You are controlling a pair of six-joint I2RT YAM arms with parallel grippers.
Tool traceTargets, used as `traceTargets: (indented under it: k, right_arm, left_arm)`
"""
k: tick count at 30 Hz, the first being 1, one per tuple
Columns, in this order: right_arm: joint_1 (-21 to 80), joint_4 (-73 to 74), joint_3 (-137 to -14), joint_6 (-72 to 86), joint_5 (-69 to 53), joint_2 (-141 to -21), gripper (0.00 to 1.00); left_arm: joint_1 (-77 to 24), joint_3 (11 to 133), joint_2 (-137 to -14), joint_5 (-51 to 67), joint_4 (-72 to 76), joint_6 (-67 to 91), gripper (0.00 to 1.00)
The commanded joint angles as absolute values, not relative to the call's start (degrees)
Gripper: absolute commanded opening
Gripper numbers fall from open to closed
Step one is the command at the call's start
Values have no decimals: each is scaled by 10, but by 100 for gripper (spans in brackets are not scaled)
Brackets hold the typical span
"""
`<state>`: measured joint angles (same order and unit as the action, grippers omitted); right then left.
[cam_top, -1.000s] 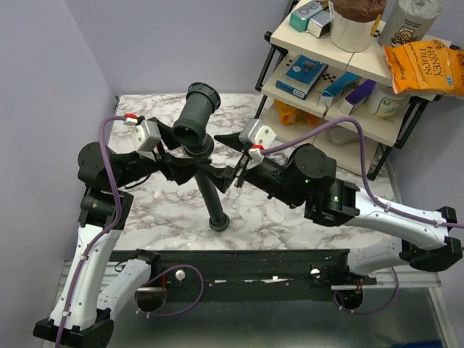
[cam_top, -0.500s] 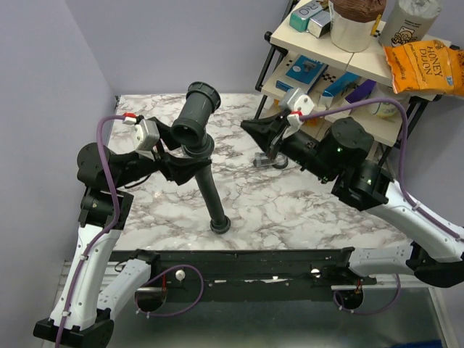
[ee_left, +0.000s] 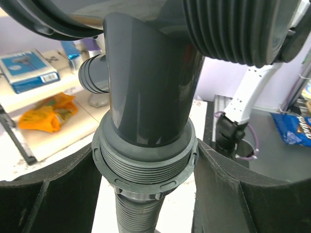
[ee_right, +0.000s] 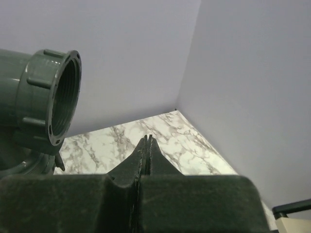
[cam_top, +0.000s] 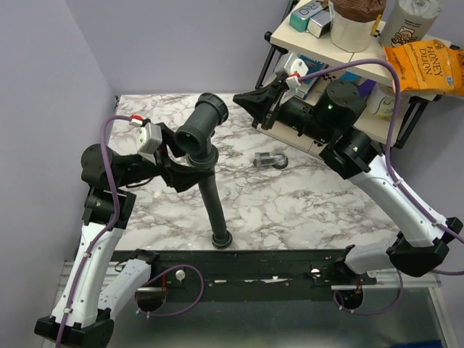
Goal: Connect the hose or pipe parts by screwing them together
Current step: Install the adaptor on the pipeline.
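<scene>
gripping the fitting at its collar in the left claw, hose hanging below; holding the right claw pressed shut beside the shelf of boxes and chips.

White arm links, black joints, purple cables, grey wrist cameras, black right tool

Marbled table, small grey-clear end piece lying near its middle
</scene>
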<state>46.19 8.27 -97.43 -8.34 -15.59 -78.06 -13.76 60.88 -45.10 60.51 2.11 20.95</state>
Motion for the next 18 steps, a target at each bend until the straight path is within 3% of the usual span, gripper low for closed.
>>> traceTargets:
  k: [1,18]
  right_arm:
    - [444,42,-991,-49,-271,-783,1]
    - [439,-40,-956,-1,-397,-776,1]
  left_arm:
    - [-141,606,-446,636,58,225,0]
    - [-141,604,-454,629,69,231,0]
